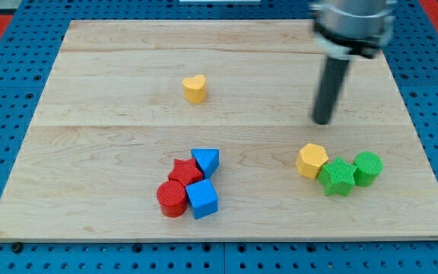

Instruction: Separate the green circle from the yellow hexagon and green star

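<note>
The green circle (pixel 368 167) sits at the view's lower right, touching the green star (pixel 338 177) on its left. The yellow hexagon (pixel 311 160) touches the star's left side, so the three form a tight row. My tip (pixel 323 121) rests on the board above the yellow hexagon, a short gap away from it and up-left of the green circle. The dark rod rises from the tip to the arm's grey end at the view's top right.
A yellow heart (pixel 195 88) lies alone at upper centre. A cluster at lower centre holds a red star (pixel 185 171), red circle (pixel 172 199), blue triangle (pixel 206 160) and blue cube (pixel 202 198). The wooden board (pixel 90 152) lies on a blue pegboard.
</note>
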Action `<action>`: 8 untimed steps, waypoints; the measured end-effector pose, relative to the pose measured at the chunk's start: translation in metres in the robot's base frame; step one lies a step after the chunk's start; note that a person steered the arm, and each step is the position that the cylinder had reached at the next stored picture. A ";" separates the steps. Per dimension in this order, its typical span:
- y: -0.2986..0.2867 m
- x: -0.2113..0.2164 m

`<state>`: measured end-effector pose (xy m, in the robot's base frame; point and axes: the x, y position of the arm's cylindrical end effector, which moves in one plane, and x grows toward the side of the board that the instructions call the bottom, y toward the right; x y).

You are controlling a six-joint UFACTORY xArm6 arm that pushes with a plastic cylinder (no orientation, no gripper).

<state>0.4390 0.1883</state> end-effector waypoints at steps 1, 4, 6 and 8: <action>0.057 0.042; 0.049 0.136; 0.015 0.127; -0.030 0.112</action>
<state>0.5511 0.1583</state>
